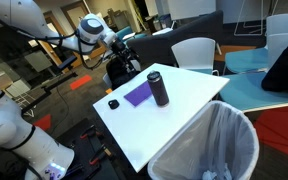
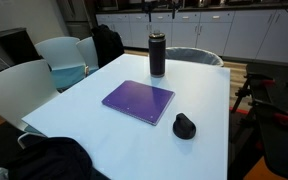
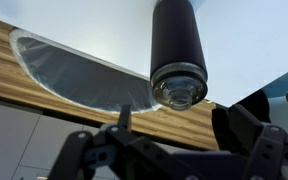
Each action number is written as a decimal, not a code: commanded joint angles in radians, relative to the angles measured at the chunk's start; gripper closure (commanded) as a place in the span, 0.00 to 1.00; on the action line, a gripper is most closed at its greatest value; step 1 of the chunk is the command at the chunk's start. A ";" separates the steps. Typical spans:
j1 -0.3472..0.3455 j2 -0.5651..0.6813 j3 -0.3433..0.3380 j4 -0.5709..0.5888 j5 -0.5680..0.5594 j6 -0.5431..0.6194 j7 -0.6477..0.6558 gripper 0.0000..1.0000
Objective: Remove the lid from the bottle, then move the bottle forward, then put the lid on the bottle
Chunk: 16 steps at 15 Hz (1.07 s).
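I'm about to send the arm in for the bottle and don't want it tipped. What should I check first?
1. Lid off the bottle, lying on the table: ok.
2. Gripper open and empty: ok.
3. Bottle upright: ok.
4. Bottle in line with the gap between the fingers in the wrist view: ok.
5. Purple sheet clear of the bottle's base: ok.
6. Bottle empty inside: cannot tell.
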 commanded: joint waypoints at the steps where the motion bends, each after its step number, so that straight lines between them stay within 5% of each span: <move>1: -0.012 0.094 -0.021 0.052 -0.045 0.066 0.046 0.00; 16: 0.009 0.273 -0.095 0.186 -0.048 0.065 0.077 0.00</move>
